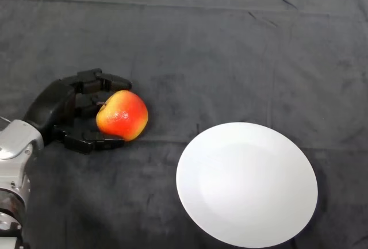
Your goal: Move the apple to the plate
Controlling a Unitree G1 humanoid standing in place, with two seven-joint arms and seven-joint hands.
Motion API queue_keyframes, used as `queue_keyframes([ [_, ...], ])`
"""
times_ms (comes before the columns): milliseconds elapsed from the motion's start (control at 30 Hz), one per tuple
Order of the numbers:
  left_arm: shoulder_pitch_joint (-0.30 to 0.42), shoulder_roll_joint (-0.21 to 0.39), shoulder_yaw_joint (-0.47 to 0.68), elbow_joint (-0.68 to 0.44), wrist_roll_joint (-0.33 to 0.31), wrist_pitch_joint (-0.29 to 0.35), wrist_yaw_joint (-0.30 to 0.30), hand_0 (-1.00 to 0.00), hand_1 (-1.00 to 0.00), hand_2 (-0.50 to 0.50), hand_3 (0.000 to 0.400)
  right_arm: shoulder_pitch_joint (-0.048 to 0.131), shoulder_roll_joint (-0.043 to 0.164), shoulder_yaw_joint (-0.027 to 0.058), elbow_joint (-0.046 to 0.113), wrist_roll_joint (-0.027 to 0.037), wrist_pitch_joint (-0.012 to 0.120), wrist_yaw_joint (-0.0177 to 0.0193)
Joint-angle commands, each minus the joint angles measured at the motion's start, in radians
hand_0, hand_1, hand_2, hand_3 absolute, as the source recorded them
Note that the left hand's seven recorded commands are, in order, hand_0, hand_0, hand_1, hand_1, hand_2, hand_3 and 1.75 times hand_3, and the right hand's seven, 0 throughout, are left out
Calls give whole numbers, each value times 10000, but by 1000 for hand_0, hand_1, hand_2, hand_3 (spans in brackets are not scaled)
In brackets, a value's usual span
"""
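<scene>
A red and yellow apple rests on the dark cloth at the left of the table. My black left hand is cupped round it from the left: the fingers curl over its far side and the thumb lies along its near side. A white round plate lies to the lower right of the apple, about a hand's width away, with nothing on it.
The dark cloth covers the whole table, with a few creases near the far edge. My silver-grey forearm comes in at the lower left corner.
</scene>
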Motion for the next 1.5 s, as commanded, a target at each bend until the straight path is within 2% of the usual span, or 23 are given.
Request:
queue_keyframes([
  [33,58,-25,-188,238,297,-63,78,-1000,-1000,0,400,287,-15,-64,125,63,95,23],
  [433,-343,16,-332,194,579,-18,507,-1000,-1000,0,400,289,-15,-66,122,65,96,25],
  [733,-658,-228,-384,-783,613,162,1001,-1000,-1000,0,400,295,-15,-67,112,66,100,26],
  [933,-287,-571,-668,-2092,924,-249,1772,-1000,-1000,0,400,309,-15,-70,88,69,109,28],
  [1167,186,-703,-1071,-3511,1391,-844,2502,-1000,-1000,0,400,334,-17,-75,42,75,125,33],
  [1333,409,-777,-1350,-4006,1676,-1304,2927,-1000,-1000,0,400,352,-18,-80,6,80,138,38],
  [1500,537,-982,-1727,-4467,1917,-1375,3329,-1000,-1000,0,400,369,-20,-84,-28,84,152,42],
])
